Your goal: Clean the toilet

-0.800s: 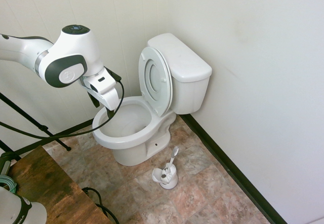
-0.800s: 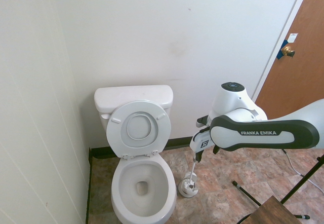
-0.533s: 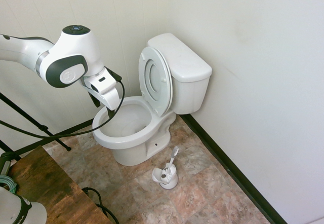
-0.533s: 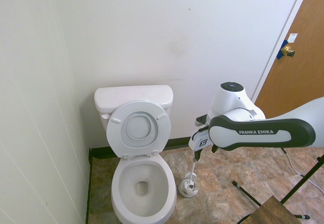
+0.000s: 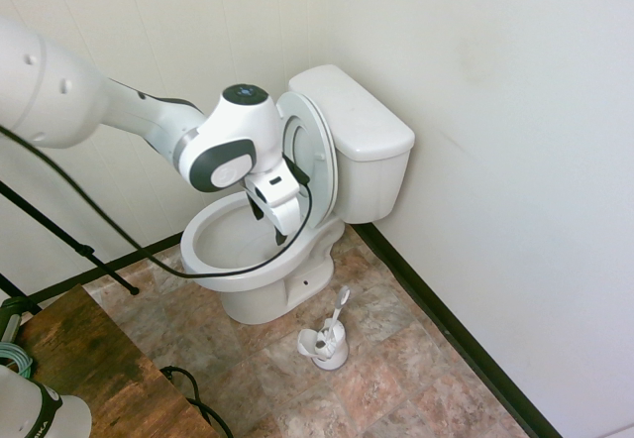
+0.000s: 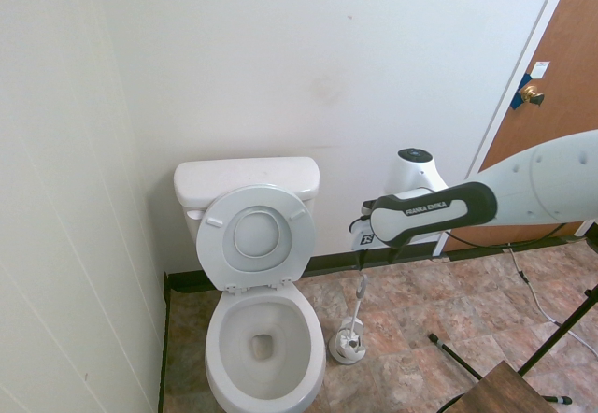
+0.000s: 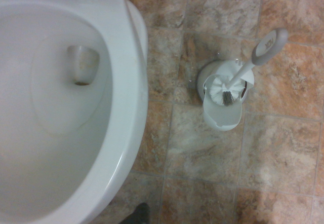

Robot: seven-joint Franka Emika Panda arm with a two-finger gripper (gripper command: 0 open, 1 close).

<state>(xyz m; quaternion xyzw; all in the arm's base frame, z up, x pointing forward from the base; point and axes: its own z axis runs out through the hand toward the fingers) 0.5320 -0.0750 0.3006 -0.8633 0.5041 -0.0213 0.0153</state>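
Observation:
The white toilet [image 5: 352, 126] stands against the wall with its lid and ring seat [image 6: 254, 237] raised against the tank, and its oval bowl [image 7: 61, 97] is uncovered. My gripper [image 5: 280, 232] hangs well above the height of the rim, beside the bowl on the side where the brush stands. In the second exterior view the gripper [image 6: 361, 256] is above the brush handle [image 6: 358, 303] and apart from it. Nothing shows as held.
A small white brush holder [image 5: 325, 345] with a toilet brush [image 7: 225, 89] in it stands on the tiled floor [image 7: 283, 148] next to the bowl. A brown door [image 6: 551, 123] is at the far right. A wooden tabletop [image 5: 89, 369] sits near the camera.
The arm has swung toward the toilet and the back wall. The gripper moved back toward the tank, staying on the side of the bowl where the brush stands.

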